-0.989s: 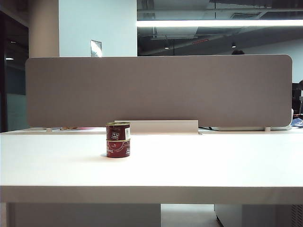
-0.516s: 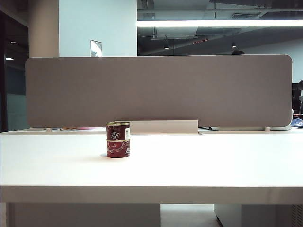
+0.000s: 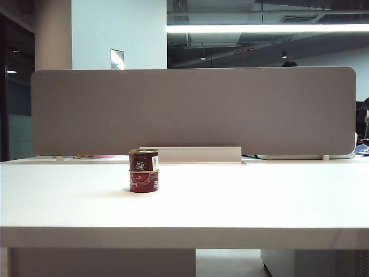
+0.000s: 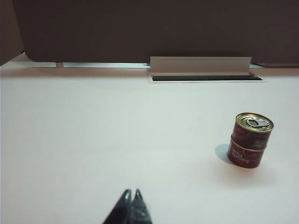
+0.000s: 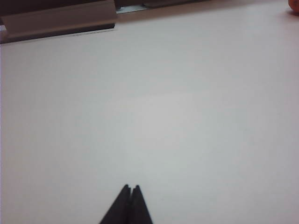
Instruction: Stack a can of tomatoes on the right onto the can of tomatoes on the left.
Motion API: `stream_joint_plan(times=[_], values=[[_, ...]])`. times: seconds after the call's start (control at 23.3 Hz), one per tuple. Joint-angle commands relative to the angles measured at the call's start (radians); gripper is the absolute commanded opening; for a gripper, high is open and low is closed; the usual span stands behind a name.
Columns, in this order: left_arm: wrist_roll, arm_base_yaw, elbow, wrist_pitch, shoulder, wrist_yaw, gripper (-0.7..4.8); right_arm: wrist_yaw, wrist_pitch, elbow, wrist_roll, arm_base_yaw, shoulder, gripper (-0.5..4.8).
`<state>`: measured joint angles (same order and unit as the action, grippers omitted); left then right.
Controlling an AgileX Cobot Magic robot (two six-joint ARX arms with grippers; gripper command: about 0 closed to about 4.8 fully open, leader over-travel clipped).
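A: Where is the left tool (image 4: 131,192)?
B: Low over the white bench (image 3: 242,202), its black tips pressed together, gripping nothing.
A: And the tomatoes?
B: The upper red metal tomato can (image 3: 143,160) sits squarely on the lower red metal tomato can (image 3: 143,181), left of the bench's middle.
A: The right tool (image 5: 131,187)?
B: Pinched closed as well, empty, above bare bench.
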<state>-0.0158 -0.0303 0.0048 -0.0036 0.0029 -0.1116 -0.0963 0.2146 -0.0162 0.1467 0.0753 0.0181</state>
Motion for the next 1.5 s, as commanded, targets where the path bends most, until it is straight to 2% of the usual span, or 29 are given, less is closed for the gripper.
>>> stream_joint_plan(times=[0.04,0.13,0.34,0.6,1.5], values=[[0.001,0.001,0.003,0.008,0.001,-0.001,-0.06,0.116,-0.045,0.016,-0.012,-0.068,-0.019,-0.05],[0.001,0.001,0.003,0.005,0.001,-0.001,-0.06,0.153,-0.049,0.016,-0.020,-0.096,-0.019,-0.05],[0.001,0.001,0.003,0.003,0.001,-0.001,-0.06,0.155,-0.146,0.016,-0.100,-0.094,-0.019,-0.05],[0.001,0.001,0.003,0.001,0.001,0.000,-0.06,0.066,-0.134,0.016,-0.146,-0.094,-0.019,-0.05],[0.001,0.001,0.003,0.000,0.001,0.000,-0.06,0.047,-0.129,0.016,-0.148,-0.094,-0.019,-0.04]])
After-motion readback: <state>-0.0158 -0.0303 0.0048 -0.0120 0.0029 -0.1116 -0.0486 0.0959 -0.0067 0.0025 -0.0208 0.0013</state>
